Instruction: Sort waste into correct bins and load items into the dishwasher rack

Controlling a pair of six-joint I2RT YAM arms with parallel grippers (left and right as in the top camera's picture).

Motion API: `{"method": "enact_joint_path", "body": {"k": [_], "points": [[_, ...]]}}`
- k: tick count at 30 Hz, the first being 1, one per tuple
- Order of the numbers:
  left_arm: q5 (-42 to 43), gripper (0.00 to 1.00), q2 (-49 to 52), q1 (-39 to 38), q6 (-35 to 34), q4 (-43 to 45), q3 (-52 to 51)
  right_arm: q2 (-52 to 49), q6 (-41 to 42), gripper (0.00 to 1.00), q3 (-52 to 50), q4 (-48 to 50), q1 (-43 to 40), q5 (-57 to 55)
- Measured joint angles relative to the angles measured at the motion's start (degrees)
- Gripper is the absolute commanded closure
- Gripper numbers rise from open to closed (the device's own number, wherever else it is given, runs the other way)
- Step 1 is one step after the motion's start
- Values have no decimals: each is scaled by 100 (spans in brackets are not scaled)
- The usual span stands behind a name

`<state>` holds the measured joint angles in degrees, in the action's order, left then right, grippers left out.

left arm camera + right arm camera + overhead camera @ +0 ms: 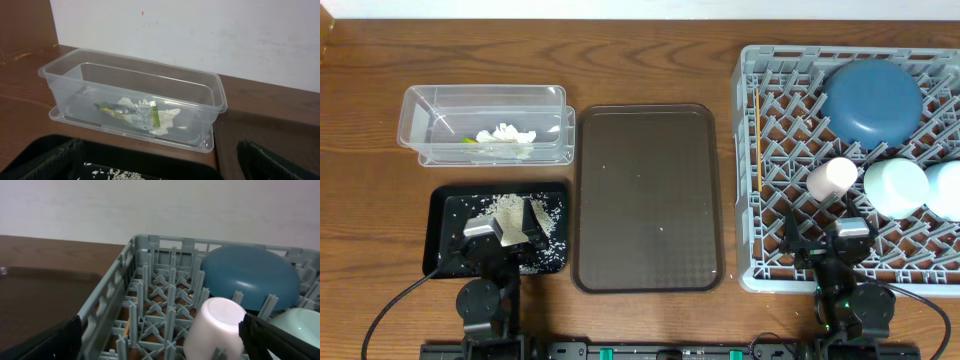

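I judge sorting finished: tissue (508,133) and wrapper (112,111) in the tub (420,110), rice (548,254) on the black tray (438,225), bowls (870,100), cup (831,178) and chopstick (759,140) in the rack (748,150). Left end effector (510,218) and right end effector (823,240) gape empty; I'd only park them.

There is one rack (748,150), one blue bowl (870,100), one mint-green bowl (894,186), one light-blue bowl (946,188), one cup (832,178) and one chopstick (758,140). Add one clear tub (420,105), one black tray (445,200) and one brown tray (648,195). The waste counts one tissue (508,134), one wrapper (112,111) and one rice heap (510,215).
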<state>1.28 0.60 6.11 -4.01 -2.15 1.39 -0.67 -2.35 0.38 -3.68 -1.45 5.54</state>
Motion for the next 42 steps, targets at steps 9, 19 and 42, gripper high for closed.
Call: {"method": "enact_joint_path", "body": {"k": [9,19,42], "points": [[0,1,0,0,0,2,0,0,-79,1,0,-13,0,-151],[0,1,0,0,0,0,0,0,-87,1,0,-13,0,-153],[0,1,0,0,0,2,0,0,-87,1,0,-13,0,-153]]}}
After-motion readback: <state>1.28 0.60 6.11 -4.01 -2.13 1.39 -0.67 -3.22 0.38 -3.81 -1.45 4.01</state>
